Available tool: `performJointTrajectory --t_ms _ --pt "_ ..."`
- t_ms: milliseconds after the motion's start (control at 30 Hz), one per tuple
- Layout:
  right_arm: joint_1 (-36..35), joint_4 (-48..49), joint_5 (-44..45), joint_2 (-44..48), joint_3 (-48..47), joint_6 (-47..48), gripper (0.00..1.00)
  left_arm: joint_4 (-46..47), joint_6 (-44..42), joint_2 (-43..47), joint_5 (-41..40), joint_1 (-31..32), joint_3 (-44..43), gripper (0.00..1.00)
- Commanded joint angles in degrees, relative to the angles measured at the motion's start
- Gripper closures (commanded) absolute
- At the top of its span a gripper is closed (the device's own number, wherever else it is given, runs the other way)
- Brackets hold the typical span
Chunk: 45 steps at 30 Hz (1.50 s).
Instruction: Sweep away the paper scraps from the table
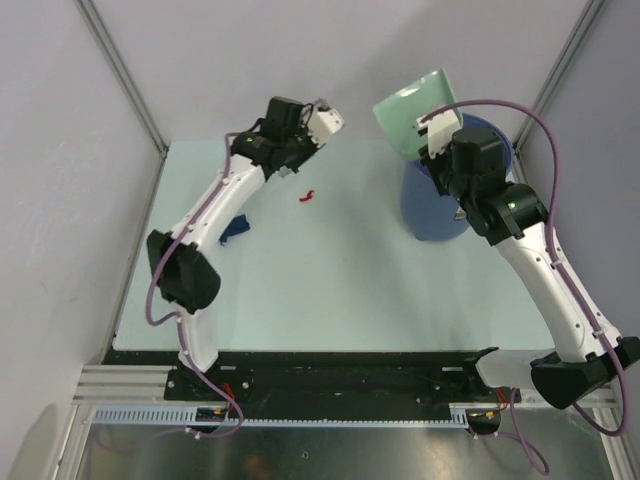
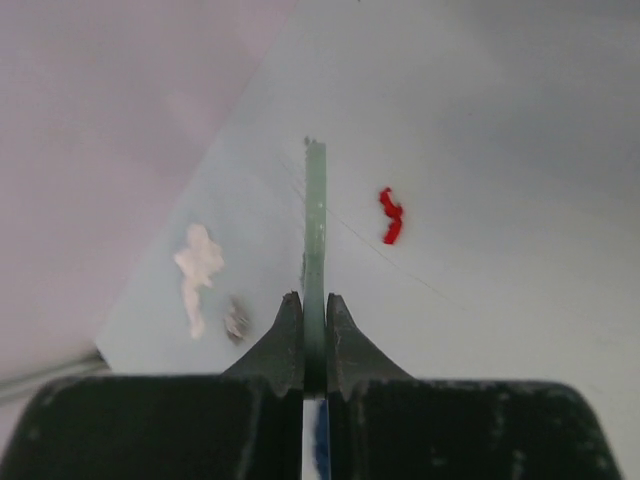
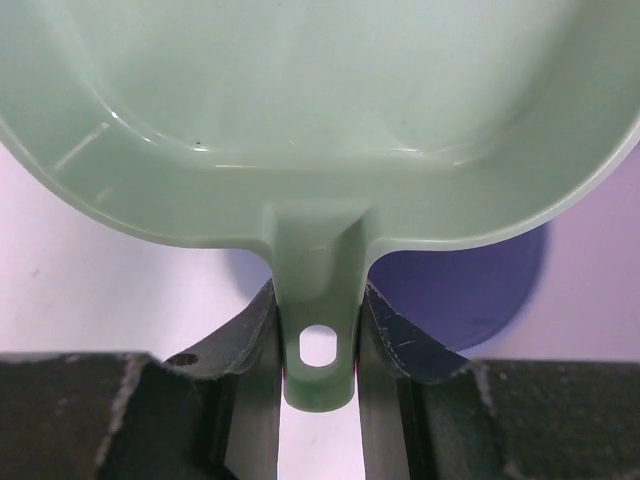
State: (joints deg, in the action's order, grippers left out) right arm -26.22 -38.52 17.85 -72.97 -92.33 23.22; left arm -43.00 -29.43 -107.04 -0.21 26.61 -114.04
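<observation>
My left gripper (image 1: pixel 288 163) is shut on a thin sage-green brush (image 2: pixel 316 225), seen edge-on in the left wrist view, over the back of the table (image 1: pixel 330 290), just left of centre. A red paper scrap (image 1: pixel 308 195) lies just right of it and shows in the left wrist view (image 2: pixel 390 216). A white scrap (image 2: pixel 197 270) and a small grey scrap (image 2: pixel 237 322) lie left of the brush. A dark blue scrap (image 1: pixel 236 228) lies beside the left arm. My right gripper (image 1: pixel 436 135) is shut on the handle of the sage-green dustpan (image 1: pixel 410 105), held tilted up above a blue bin (image 1: pixel 440 205).
The blue bin stands at the far right of the table and shows under the dustpan (image 3: pixel 320 100) in the right wrist view (image 3: pixel 480 290). Grey walls close in the left, the back and the right. A black rail (image 1: pixel 330 375) runs along the front edge.
</observation>
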Motion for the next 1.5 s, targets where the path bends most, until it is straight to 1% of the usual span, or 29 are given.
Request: performJointTrajectory --t_ms 0,67,167,233,267,333,367,400,433,467,533,567,633,667,733,767,867,933,967,1000,1033,1067,1133,1167,1200,1267,1400,1467 --pt "-0.3 -6.0 -5.2 2.7 3.0 -10.3 1.00 6.3 -17.6 -6.4 -5.6 1.7 -2.0 1.00" --pt "-0.2 -6.9 -5.9 3.8 3.3 -10.4 1.00 6.6 -22.4 -9.1 -4.1 2.0 -2.0 1.00" --pt "-0.2 -8.6 -6.0 4.2 2.7 -10.4 1.00 6.9 -27.1 -11.3 -0.9 2.0 -1.2 1.00" --pt "-0.2 -9.5 -6.2 4.1 2.4 -10.7 1.00 7.1 -29.2 -12.0 -0.3 2.2 -0.1 1.00" --pt "-0.2 -9.9 -6.5 3.9 2.2 -11.0 1.00 7.1 -30.9 -11.9 -0.3 2.4 2.2 1.00" --pt "-0.2 -11.3 -7.2 3.8 1.8 -12.0 1.00 7.1 -33.0 -10.1 2.7 2.7 5.8 1.00" --pt "-0.2 -11.7 -7.6 3.9 1.9 -12.1 1.00 7.1 -34.7 -9.2 3.6 3.0 10.1 1.00" --pt "-0.3 -11.8 -8.0 3.9 2.2 -12.2 1.00 7.1 -35.3 -8.0 5.7 3.2 12.3 1.00" --pt "-0.5 -11.8 -8.5 4.0 2.4 -12.6 1.00 7.0 -35.5 -5.8 7.1 3.2 14.5 1.00" --pt "-0.9 -12.2 -8.6 4.1 2.5 -12.7 1.00 7.1 -35.7 -4.7 8.3 3.4 18.7 1.00" --pt "-1.4 -13.0 -9.1 3.9 2.6 -13.9 1.00 7.0 -35.9 -1.0 10.0 3.6 23.0 1.00" --pt "-1.9 -14.0 -9.2 3.7 2.5 -14.5 1.00 7.0 -36.0 0.2 10.3 3.8 27.2 1.00" --pt "-2.6 -14.7 -10.3 3.6 2.7 -16.1 1.00 7.0 -35.3 4.4 12.0 3.9 31.2 1.00" --pt "-3.0 -15.6 -10.5 3.7 2.9 -16.5 1.00 6.9 -34.3 6.0 12.6 3.8 34.9 1.00" --pt "-4.7 -16.6 -11.6 3.5 3.2 -17.5 1.00 6.9 -32.6 10.5 13.5 3.9 38.3 1.00" --pt "-5.4 -17.6 -12.2 3.4 3.7 -18.8 1.00 6.7 -29.1 11.9 14.3 3.9 40.8 1.00" --pt "-8.1 -20.0 -14.2 1.8 6.0 -21.4 1.00 4.7 -21.0 17.4 16.9 3.8 44.1 1.00" --pt "-9.8 -21.2 -15.4 0.6 7.2 -22.6 1.00 4.4 -15.9 20.7 17.4 3.8 44.9 1.00" --pt "-10.3 -22.5 -16.3 -1.0 8.2 -23.0 1.00 4.2 -9.8 21.5 16.5 3.6 44.5 1.00" --pt "-10.5 -23.2 -17.2 -1.9 8.7 -23.0 1.00 4.2 -6.7 22.1 15.7 3.5 44.0 1.00" --pt "-11.0 -23.6 -21.1 -2.9 9.3 -23.0 1.00 4.1 -3.7 23.2 14.6 3.2 43.3 1.00" --pt "-11.1 -24.2 -23.6 -4.4 9.9 -23.0 1.00 4.1 2.1 23.5 13.4 2.1 41.4 1.00" --pt "-13.1 -24.8 -29.1 -6.5 11.0 -23.0 1.00 3.3 8.7 24.5 14.3 0.2 39.3 1.00" --pt "-14.2 -25.7 -29.9 -7.5 11.1 -23.0 1.00 3.2 10.3 25.0 15.6 -2.2 37.7 1.00" --pt "-15.2 -26.2 -30.2 -9.8 11.1 -22.9 1.00 3.3 11.7 25.3 19.5 -3.6 37.1 1.00" --pt "-17.5 -27.9 -30.2 -12.1 11.2 -22.5 1.00 3.3 15.0 26.0 21.3 -6.6 36.3 1.00" --pt "-19.9 -29.5 -32.1 -18.2 11.2 -22.0 1.00 3.2 15.7 27.5 18.0 -8.9 37.1 1.00" --pt "-20.9 -30.0 -31.5 -20.4 11.1 -21.6 1.00 3.2 15.4 27.8 15.0 -10.0 37.7 1.00"
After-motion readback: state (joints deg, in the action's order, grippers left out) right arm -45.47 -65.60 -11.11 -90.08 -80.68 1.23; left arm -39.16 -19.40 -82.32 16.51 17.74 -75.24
